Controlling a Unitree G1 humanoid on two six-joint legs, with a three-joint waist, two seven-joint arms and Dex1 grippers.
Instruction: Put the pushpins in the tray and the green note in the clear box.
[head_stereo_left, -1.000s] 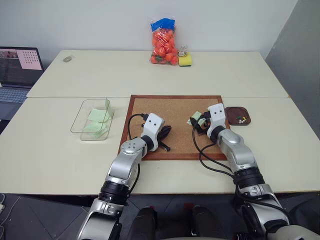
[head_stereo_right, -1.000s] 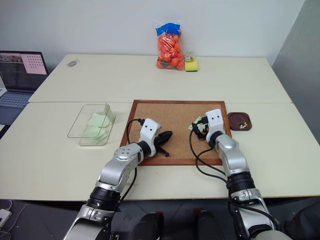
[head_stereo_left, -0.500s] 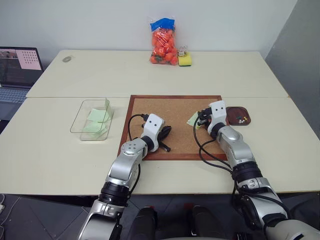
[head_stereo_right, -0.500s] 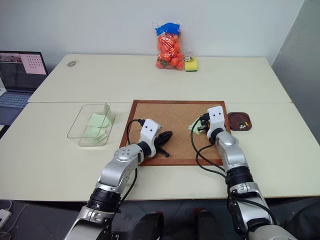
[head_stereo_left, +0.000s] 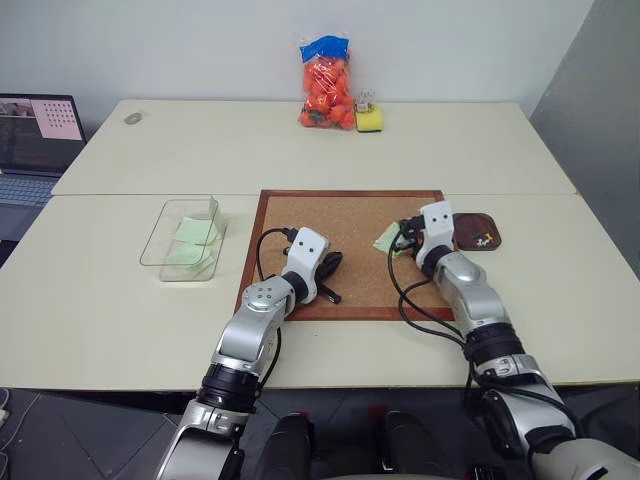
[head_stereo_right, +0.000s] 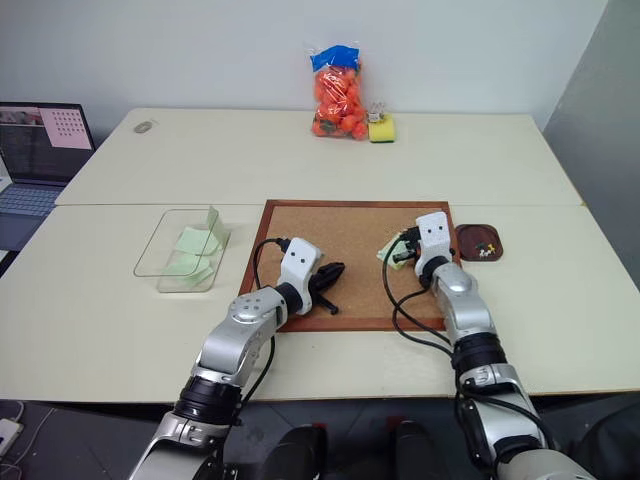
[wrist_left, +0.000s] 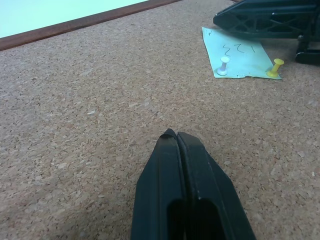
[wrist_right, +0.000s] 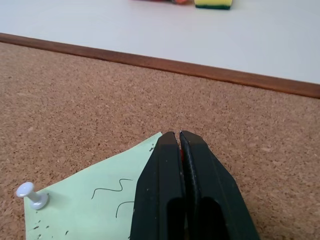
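Two arms reach forward over the corkboard (head_stereo_left: 350, 250) in the middle of the bench (head_stereo_left: 100, 300). The left gripper (wrist_left: 172, 137) lies low over the cork near the board's middle, its black fingers pressed together on nothing. The right gripper (wrist_right: 178, 136) sits level over the board's right part, fingers drawn together above the far corner of the green note (wrist_right: 95, 205); a sliver of red shows between them, too little to say what it is.

The green note is a pale square slip with dark pen squiggles, flat on the cork near the board's right edge. A white pushpin (wrist_left: 223, 65) and a yellow pushpin (wrist_left: 275, 67) stand in it at two corners. The tray (head_stereo_left: 478, 230), dark reddish-brown, sits on the bench just beside the board's right edge with a few small pushpins in it. The clear box (head_stereo_left: 185, 240) stands on the bench left of the board, with pale green slips inside.

A second ago the right gripper's fingers stood apart over the note; now they are closed. The left arm has not moved.
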